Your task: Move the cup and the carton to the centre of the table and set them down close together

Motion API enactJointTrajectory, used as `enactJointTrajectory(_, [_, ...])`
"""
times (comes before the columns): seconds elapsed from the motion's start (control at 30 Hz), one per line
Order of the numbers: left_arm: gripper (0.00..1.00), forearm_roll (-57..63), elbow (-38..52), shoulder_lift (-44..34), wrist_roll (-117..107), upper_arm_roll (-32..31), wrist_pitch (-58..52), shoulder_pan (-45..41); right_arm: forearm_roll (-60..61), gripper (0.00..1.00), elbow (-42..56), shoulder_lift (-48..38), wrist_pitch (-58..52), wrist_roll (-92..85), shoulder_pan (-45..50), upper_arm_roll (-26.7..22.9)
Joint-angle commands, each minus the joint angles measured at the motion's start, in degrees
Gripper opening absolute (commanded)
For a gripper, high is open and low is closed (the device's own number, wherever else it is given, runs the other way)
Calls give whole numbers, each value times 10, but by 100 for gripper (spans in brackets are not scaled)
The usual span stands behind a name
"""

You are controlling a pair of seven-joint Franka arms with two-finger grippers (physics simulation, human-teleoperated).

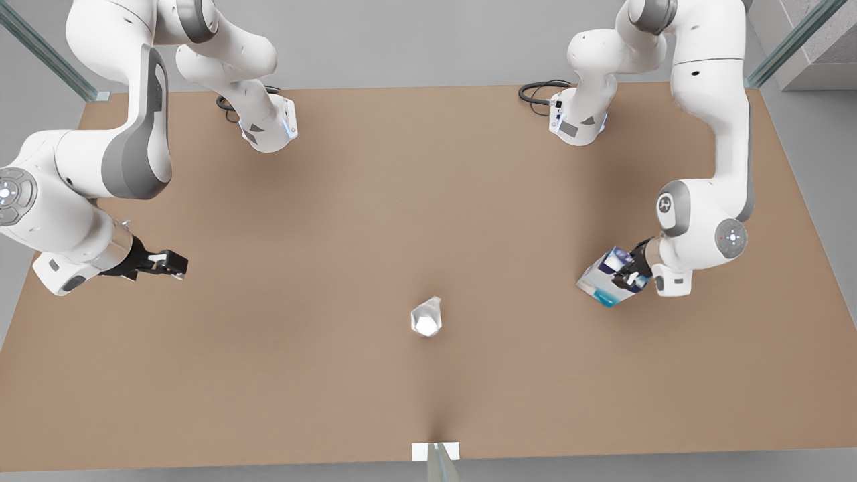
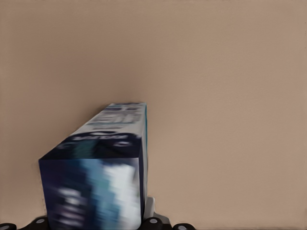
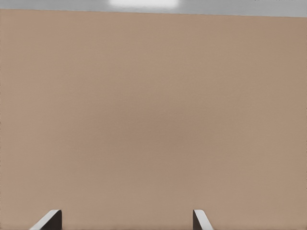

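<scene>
Over the table (image 1: 375,221), left jaws (image 1: 626,276) clamp the carton (image 1: 600,281); right jaws (image 1: 175,265) gape empty.

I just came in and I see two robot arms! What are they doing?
The left hand, on the front view's right, is gripping the blue and white carton, tilted, near that side of the table. The cup stands alone near the middle. The right hand, on the front view's left, is open and empty, waiting over bare table.
</scene>
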Motion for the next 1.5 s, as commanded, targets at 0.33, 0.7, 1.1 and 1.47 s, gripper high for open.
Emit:
enactJointTrajectory(0.33, [63,-4,200,75,-231,-70,-85,-200,0,100,-1,-1,-1,0,0,0])
enactJointTrajectory(0.7, [100,2,292,191,-357,-106,-26,-290,-1,100,-1,-1,0,0,0,0])
enactJointTrajectory(1.1, [100,34,416,161,-88,-23,-181,-286,16,100,1,-1,0,1,-3,-2])
enactJointTrajectory(1.47, [100,141,373,28,368,-19,-238,-75,7,100,11,0,4,3,-8,-4])
